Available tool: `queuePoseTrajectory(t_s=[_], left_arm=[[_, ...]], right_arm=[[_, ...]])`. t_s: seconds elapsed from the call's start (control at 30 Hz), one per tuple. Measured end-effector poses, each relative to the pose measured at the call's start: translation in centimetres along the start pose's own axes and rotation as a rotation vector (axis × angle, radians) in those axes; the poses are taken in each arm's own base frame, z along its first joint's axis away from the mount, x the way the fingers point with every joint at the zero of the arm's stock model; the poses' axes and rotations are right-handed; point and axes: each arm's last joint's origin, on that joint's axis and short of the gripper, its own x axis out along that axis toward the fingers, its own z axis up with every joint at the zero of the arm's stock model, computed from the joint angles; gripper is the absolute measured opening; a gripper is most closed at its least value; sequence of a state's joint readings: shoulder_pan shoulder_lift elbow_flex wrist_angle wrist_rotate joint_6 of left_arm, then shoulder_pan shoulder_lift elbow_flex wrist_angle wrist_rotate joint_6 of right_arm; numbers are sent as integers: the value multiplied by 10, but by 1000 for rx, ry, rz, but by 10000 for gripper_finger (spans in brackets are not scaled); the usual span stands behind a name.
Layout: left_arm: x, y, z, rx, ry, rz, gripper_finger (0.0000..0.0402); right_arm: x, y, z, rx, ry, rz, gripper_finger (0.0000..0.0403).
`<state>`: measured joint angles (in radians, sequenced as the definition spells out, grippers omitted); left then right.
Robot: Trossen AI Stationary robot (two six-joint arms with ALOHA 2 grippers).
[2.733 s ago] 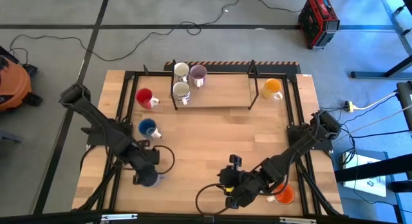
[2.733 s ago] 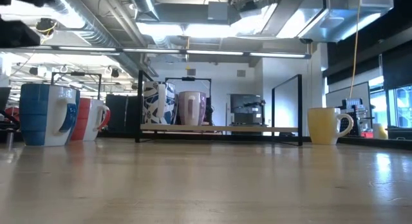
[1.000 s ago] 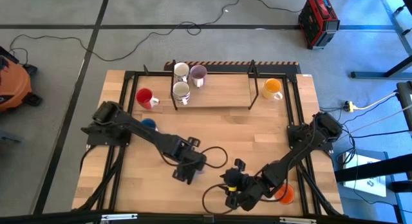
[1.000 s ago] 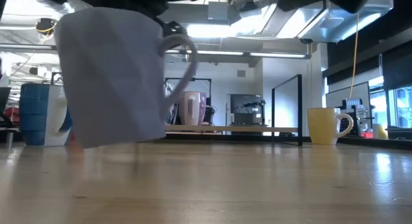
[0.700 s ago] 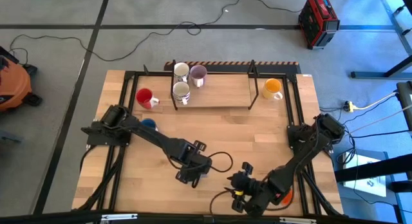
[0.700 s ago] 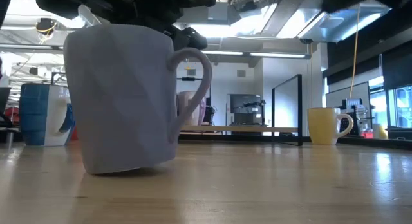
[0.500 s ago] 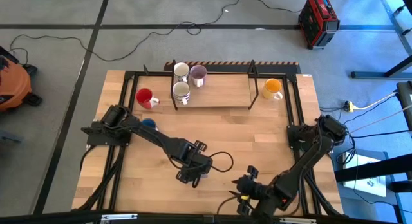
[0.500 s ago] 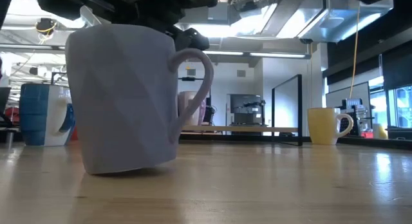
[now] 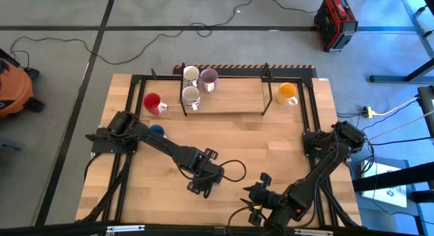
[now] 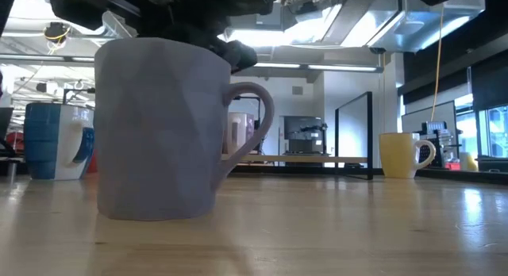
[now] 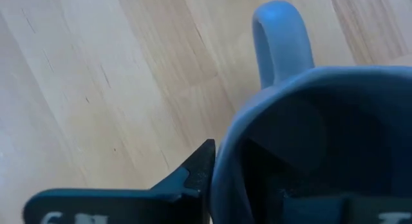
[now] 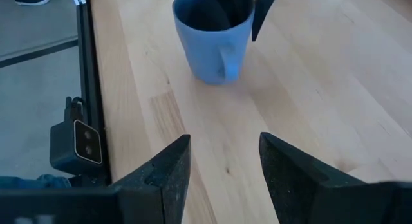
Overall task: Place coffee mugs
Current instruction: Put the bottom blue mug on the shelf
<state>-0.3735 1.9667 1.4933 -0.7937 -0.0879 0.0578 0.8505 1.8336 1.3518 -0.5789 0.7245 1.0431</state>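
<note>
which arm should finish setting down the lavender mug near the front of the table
Left. The left gripper already has a finger inside the faceted lavender-purple mug, which sits on the wooden table. The right gripper is open and empty beside it.

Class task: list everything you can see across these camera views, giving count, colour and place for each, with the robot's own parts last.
white mugs: two, cream-white, left end of the rack.
lavender mug on the rack: one, beside the white ones.
lavender mug at the front: one, upright on the table under the left gripper.
red mug: one, left of the rack.
blue mug: one, partly hidden by the left arm.
orange-yellow mug: one, right of the rack.
rack: one, wooden board in a black frame, far side of the table.
table: one, light wood.
red case: one, on the floor.
left gripper: at the front lavender mug.
right gripper: open, empty, near the table's front edge.
</note>
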Motion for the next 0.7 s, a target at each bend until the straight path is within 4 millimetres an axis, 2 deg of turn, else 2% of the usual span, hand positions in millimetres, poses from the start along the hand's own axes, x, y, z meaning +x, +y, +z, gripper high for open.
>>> queuePoseTrajectory(t_s=[0.13,0.27,0.43,0.53,0.7], left_arm=[[-9,1,4,2,8,0,94],[-29,3,14,2,4,0,110],[-58,2,23,11,21,-3,111],[-73,-4,25,16,16,-8,110],[-103,-16,16,-57,-31,-18,110]], right_arm=[[0,0,0,0,1,0,172],[0,0,0,-1,0,0,172],[3,-2,3,4,-3,-10,172],[10,-2,1,-8,5,-22,172],[32,0,-2,-49,17,-27,172]])
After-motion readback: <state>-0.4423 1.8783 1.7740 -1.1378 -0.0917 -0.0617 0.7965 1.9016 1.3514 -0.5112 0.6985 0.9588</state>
